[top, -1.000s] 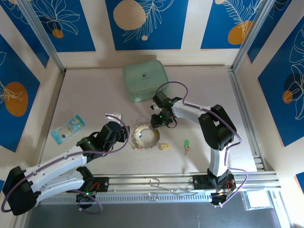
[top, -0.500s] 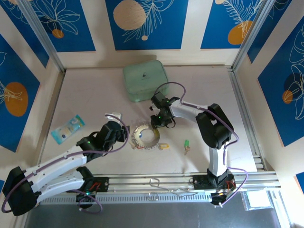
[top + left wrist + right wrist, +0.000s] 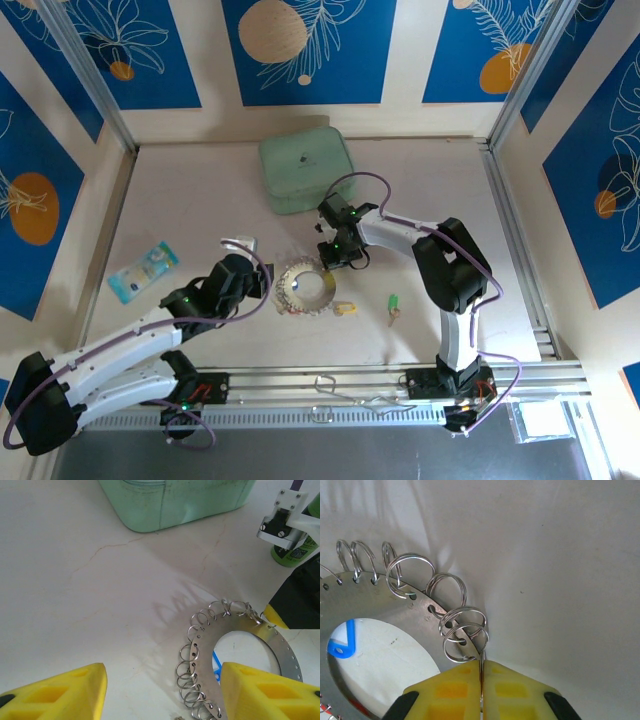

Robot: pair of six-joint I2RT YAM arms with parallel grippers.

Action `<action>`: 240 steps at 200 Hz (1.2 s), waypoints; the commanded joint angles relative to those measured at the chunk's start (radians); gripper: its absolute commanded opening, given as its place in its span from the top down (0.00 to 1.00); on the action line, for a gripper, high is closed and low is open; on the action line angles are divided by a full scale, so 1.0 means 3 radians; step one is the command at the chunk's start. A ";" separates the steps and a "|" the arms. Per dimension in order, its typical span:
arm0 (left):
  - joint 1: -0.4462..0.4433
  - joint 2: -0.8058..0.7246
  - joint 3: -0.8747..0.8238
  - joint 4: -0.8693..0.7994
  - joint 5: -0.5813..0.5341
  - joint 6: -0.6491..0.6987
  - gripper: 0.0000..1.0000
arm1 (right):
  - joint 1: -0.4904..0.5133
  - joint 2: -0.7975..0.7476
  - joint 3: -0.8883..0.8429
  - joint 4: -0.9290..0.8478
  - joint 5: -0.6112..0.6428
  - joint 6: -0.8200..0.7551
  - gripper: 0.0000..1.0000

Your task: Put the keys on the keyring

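Green key (image 3: 393,305) lies lengthwise near-to-far, head far, right of flat keyring (image 3: 325,290).

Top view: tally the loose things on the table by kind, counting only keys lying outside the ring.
Case: 1
Keyring: 1
Keys: 2 (yellow key, green key)
Packet: 1
Total: 5
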 commanded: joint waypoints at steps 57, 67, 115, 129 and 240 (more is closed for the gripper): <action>0.0039 -0.0167 -0.0009 -0.0010 -0.0030 0.0143 0.39 | 0.0031 -0.0273 -0.0088 0.0068 0.0131 -0.0234 1.00; 0.0042 -0.0194 -0.0004 -0.0041 -0.0100 0.0121 0.39 | 0.0087 -0.0416 -0.0173 0.0196 0.0140 -0.0283 1.00; 0.0044 -0.0481 0.0029 -0.0153 -0.0503 0.0064 0.41 | 0.0243 -0.0964 -0.0410 0.0570 0.0223 -0.0481 1.00; 0.0045 -0.0575 0.0059 -0.0266 -0.0580 0.0054 0.41 | 0.0285 -0.1114 -0.0468 0.0701 0.0237 -0.0584 1.00; 0.0138 -0.0565 0.0640 -0.0574 -0.0366 0.0910 0.38 | 0.0210 -0.1763 -0.0532 0.1252 -0.0415 -0.0867 1.00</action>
